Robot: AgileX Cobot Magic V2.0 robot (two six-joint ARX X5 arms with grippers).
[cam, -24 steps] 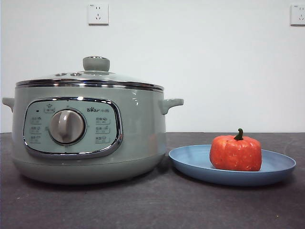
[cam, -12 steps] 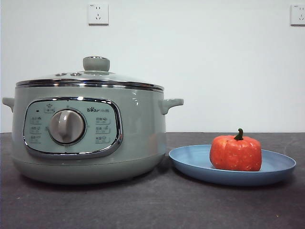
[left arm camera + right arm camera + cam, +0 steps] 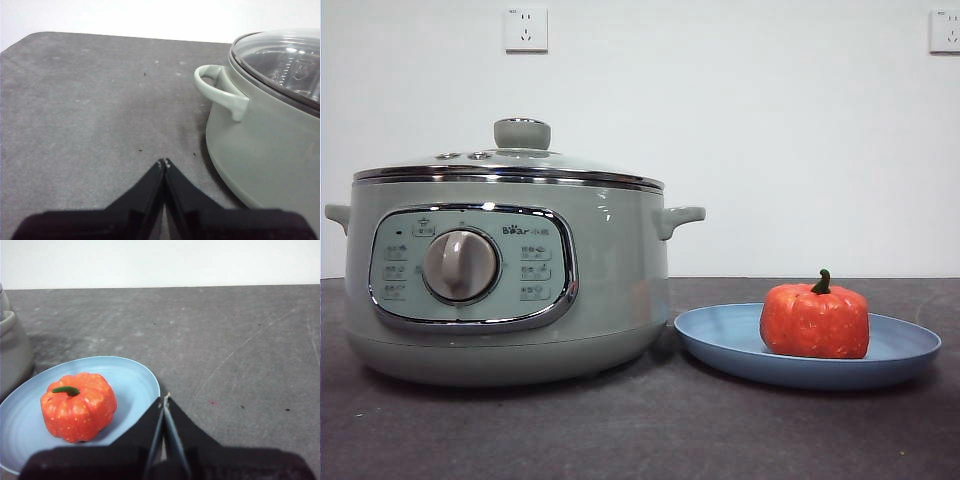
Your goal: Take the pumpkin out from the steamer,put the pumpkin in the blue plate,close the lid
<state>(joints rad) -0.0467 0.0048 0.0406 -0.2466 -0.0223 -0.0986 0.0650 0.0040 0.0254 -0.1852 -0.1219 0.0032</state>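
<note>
Looks done: ribbed orange toy pumpkin [image 3: 814, 320] on matte light-blue plate [image 3: 720, 340] beside sage-green steamer [image 3: 610, 270], domed glass lid [image 3: 510, 160] seated, left hand [image 3: 164, 161] and right hand [image 3: 164, 398] pressed together, empty.

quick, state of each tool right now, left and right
Left tool: shut, holding nothing, beside the steamer.
Right tool: shut, holding nothing, near the blue plate with the pumpkin on it.

Lighting's even and bright, pretty soft overall. The steamer [image 3: 510, 280] throws a faint shadow on the desk [image 3: 640, 430], and there's some glare on the lid [image 3: 285, 60]. Both wrist views look softer, with black gripper bases blurry up close.
</note>
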